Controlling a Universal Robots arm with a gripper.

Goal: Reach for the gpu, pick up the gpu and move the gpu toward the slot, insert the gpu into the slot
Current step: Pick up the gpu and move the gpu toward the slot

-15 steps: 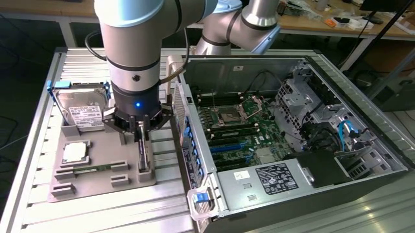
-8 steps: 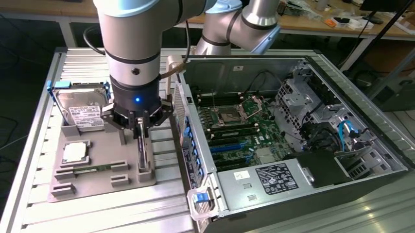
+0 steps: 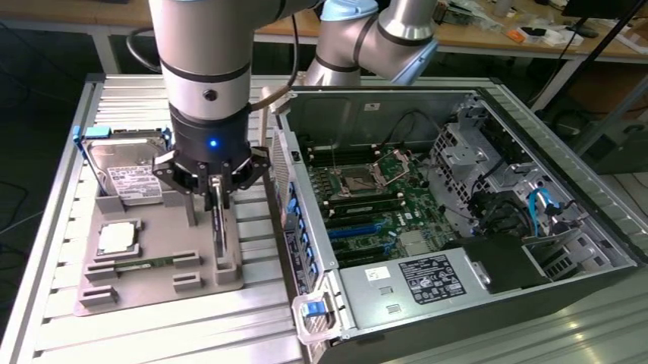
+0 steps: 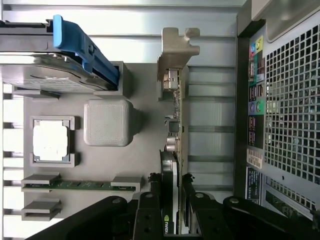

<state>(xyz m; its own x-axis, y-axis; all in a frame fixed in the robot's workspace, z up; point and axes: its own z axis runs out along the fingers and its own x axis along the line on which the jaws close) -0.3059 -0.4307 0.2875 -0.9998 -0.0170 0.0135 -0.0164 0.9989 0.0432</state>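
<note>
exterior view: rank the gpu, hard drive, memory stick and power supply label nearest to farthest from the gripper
1. gpu, directly under the gripper.
2. hard drive and memory stick, both on the exterior view's left: too close to call.
3. power supply label, far on the exterior view's right.

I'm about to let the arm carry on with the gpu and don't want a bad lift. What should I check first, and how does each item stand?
1. Gripper over the gpu, straddling it: ok.
2. The gpu upright on edge in the tray: ok.
3. Firm grip on the gpu: cannot tell.
4. Hard drive apart from the gpu: ok.
5. Case side open, board exposed: ok.
6. Blue slots free of cards: ok.
</note>
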